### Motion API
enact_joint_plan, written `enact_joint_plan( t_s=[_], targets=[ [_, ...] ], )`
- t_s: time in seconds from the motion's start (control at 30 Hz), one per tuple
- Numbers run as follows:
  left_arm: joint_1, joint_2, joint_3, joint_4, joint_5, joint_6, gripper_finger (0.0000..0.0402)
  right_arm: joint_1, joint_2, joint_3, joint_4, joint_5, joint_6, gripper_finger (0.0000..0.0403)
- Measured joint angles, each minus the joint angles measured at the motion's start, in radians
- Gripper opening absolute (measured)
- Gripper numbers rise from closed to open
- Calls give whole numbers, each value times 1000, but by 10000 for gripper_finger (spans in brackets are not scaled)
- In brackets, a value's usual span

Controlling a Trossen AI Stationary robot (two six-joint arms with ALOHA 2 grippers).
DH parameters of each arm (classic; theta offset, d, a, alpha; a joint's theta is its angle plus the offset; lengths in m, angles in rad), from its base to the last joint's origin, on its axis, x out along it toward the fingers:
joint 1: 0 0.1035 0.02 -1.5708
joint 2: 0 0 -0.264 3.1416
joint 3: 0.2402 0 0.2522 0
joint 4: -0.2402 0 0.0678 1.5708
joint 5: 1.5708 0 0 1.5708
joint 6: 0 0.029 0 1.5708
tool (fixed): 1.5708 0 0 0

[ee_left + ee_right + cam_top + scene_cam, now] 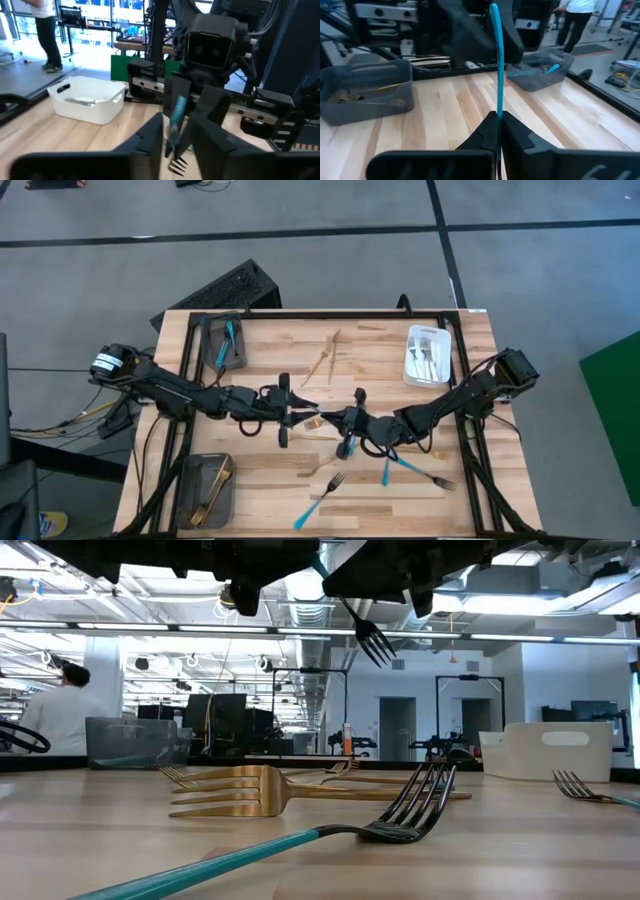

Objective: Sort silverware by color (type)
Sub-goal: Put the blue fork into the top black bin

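Observation:
My right gripper (338,421) is over the middle of the table, shut on a turquoise-handled fork (496,60) that is held in the air. Its tines (373,640) show in the low view, well above the tabletop. My left gripper (305,417) faces it from the left, open. Its fingers (150,139) stand on either side of the fork's handle end; I cannot tell whether they touch it. On the table lie turquoise-handled forks (320,500), (385,470), (425,473) and gold forks (325,358), (250,790). My right gripper pinches the fork's turquoise handle (498,111) between its two fingers. The handle runs forward from the fingers toward my left gripper. The fork is lifted clear of the table.
A grey tray (240,330) at the far left holds turquoise utensils. A grey tray (190,480) at the near left holds gold ones. A white tray (410,365) at the far right holds silver ones. A person stands in the room beyond the table.

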Motion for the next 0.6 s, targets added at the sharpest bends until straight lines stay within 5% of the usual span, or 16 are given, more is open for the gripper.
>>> enact_joint_plan(
  t_s=[0.13,0.33,0.6],
  targets=[
    [1,0,1,10,-5,36,10,0,0,0,-4,-31,4,33],
    [-5,-40,2,-92,-134,183,3,2,0,0,-16,-36,19,58],
    [-59,-261,1,-503,-758,470,1,-1,0,1,-154,-37,166,79]
  ],
)
